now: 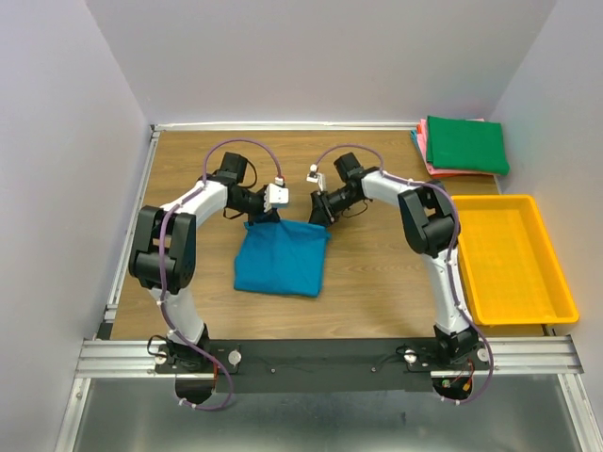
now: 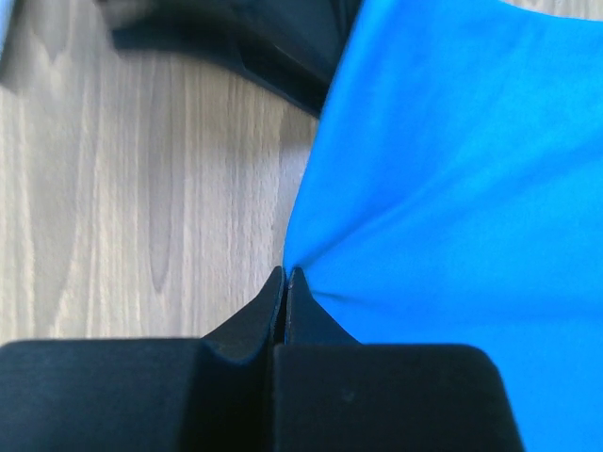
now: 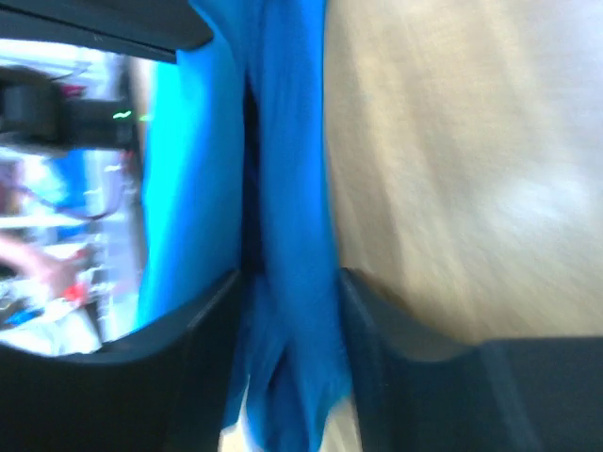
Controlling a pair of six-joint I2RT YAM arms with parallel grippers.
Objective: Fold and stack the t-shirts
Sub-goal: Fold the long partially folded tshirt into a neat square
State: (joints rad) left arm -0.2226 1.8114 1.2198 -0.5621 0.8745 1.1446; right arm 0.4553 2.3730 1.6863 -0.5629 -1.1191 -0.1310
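In the middle of the worktop (image 1: 377,282) lies the teal-blue t-shirt (image 1: 281,259), with both arms meeting at its far edge. The left claw (image 2: 285,282) is pinched tight on the shirt's far left corner. The right claw (image 3: 289,278) is opening around bunched cloth at the far right corner. At the worktop's far right, a folded dark green t-shirt (image 1: 466,144) tops the pink t-shirts (image 1: 443,172), just beyond the yellow tray (image 1: 509,254).

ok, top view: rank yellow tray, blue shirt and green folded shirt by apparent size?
1. yellow tray, clearly largest.
2. teal-blue shirt.
3. green folded shirt, smallest as seen. It lies farther from the camera, so its true gap to the blue one is unsure.
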